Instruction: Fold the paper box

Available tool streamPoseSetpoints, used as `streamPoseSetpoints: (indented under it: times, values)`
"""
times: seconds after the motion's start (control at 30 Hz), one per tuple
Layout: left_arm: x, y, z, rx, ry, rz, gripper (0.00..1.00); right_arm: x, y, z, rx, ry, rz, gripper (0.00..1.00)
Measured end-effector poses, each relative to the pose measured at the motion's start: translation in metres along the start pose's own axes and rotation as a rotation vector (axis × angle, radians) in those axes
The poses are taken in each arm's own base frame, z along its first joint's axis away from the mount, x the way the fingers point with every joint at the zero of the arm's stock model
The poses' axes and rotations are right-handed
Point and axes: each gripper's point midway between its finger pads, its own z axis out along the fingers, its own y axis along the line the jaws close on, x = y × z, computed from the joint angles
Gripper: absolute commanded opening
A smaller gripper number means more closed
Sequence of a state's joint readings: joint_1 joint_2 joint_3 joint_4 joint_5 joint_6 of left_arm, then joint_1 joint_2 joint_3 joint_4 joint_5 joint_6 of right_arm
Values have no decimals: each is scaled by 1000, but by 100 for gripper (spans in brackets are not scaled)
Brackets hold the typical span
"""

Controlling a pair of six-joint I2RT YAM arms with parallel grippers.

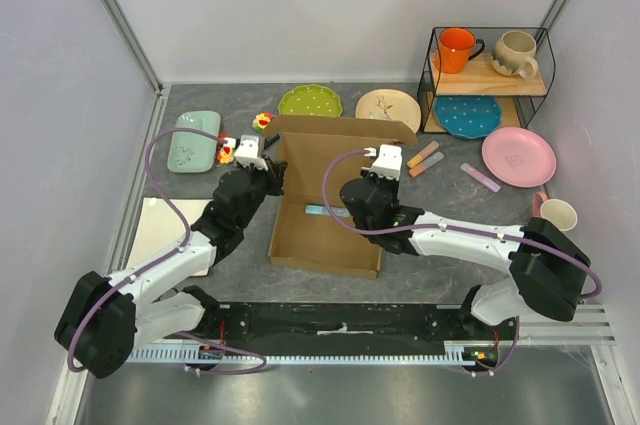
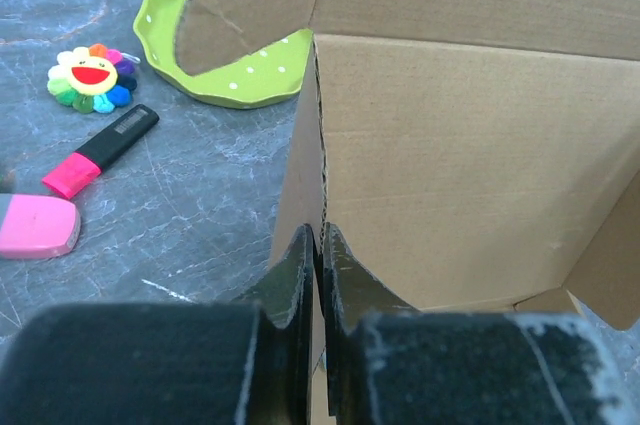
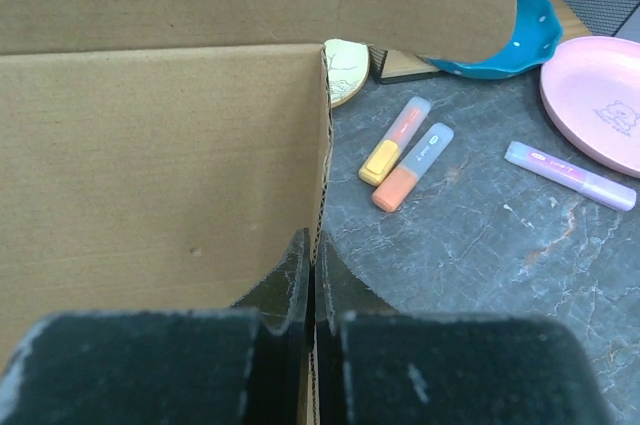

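Left gripper (image 2: 318, 245) and right gripper (image 3: 312, 250) are each seen clamped tight on a side wall of the box (image 1: 322, 245), which is set between them. If the walls are pulled unevenly, cardboard could be torn or creased.

On the grey table (image 1: 440, 275) we see a green dotted plate (image 1: 310, 100) beside a cream plate (image 1: 388, 108). A wire rack (image 1: 488, 72) carries an orange mug (image 1: 457, 48) and a cream mug (image 1: 516, 53) on top, with a blue plate (image 1: 468, 116) below. Near it lie a pink plate (image 1: 518, 156), a yellow highlighter (image 3: 394, 141) just beside an orange highlighter (image 3: 413, 167), and a lilac pen (image 3: 570, 175). At left we find a mint dish (image 1: 193, 141), a rainbow flower toy (image 2: 90, 76) and a pink highlighter (image 2: 100, 150).
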State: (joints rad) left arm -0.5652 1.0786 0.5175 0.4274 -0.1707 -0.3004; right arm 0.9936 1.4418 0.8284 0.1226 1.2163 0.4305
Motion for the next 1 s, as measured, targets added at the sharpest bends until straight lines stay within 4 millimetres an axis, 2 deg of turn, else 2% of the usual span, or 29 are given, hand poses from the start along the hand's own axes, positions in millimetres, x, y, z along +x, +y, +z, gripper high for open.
streamPoseSetpoints:
  times: [0.47,0.83,1.0]
  values:
    - [3,-1,-21,-21,-197,-44,4,-1,0,-5,-4,-54,60,0]
    - [-2,10,-9,-89,-285,11,4,-3,9,0,-17,-101,44,0]
    - [-15,10,-5,-107,-332,47,4,-2,10,0,-46,-112,6,0]
